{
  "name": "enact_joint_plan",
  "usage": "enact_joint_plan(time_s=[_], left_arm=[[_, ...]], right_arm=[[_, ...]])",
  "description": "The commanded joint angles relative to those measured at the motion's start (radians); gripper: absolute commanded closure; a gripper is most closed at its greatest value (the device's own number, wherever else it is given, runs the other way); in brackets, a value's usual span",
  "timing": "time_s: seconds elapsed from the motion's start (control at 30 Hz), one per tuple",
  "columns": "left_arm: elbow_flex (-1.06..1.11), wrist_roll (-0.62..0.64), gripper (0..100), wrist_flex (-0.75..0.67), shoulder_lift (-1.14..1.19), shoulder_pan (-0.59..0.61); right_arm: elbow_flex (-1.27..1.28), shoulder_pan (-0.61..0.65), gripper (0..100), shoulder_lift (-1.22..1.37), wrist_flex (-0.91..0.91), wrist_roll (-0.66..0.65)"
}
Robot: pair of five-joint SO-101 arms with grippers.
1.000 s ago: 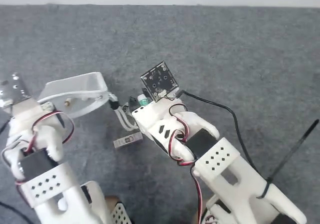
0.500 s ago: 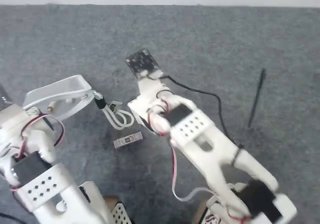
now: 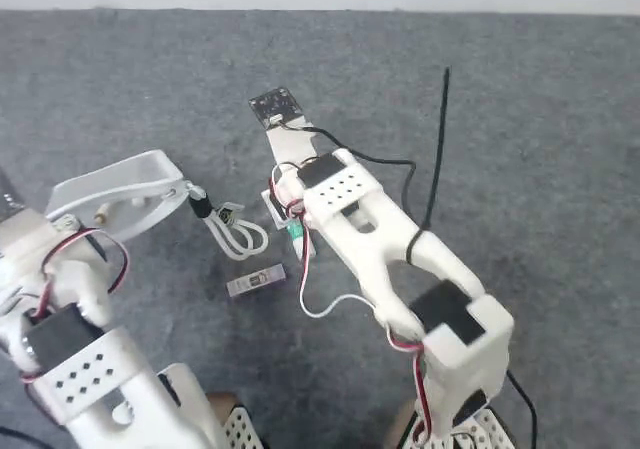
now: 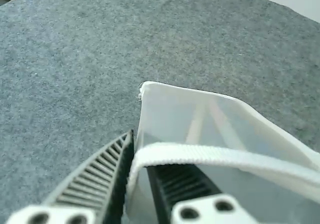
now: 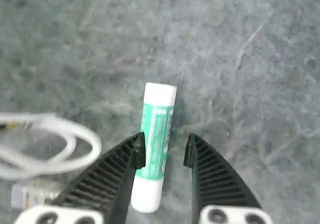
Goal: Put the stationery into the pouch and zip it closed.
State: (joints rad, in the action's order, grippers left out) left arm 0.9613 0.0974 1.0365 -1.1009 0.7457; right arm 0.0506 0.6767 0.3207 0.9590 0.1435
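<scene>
A translucent white pouch (image 3: 135, 187) is held off the grey mat at the left; my left gripper (image 4: 137, 166) is shut on its rim (image 4: 210, 154). A green and white glue stick (image 3: 293, 231) lies on the mat at the middle. My right gripper (image 5: 165, 138) points down over the glue stick (image 5: 156, 151), open, one finger (image 5: 127, 159) against its side and the other (image 5: 200, 156) a little apart from it. A white cord loop (image 3: 238, 237) lies just beyond the pouch's black-tipped end.
A small grey block (image 3: 255, 281) lies on the mat in front of the cord loop (image 5: 55, 149). A black cable (image 3: 435, 159) stands up from the right arm. Open mat stretches across the back and the right.
The right arm has swung round and tipped its gripper down over the glue stick. The left arm shifted the pouch slightly left, then held still.
</scene>
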Motion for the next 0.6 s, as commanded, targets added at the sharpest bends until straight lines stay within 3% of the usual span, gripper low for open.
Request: enact_joint_plan(time_s=[0.0, 0.47, 0.57], left_arm=[[-0.061, 0.014, 99, -0.020, -0.005, 0.003], [-0.059, 0.011, 99, -0.020, -0.005, 0.003], [-0.059, 0.011, 99, -0.020, -0.005, 0.003]], right_arm=[[-0.084, 0.005, 87.6, 0.018, 0.007, 0.017], [-0.247, -0.016, 87.8, 0.251, 0.024, 0.012], [-0.288, -0.022, 94.3, 0.272, 0.070, -0.020]])
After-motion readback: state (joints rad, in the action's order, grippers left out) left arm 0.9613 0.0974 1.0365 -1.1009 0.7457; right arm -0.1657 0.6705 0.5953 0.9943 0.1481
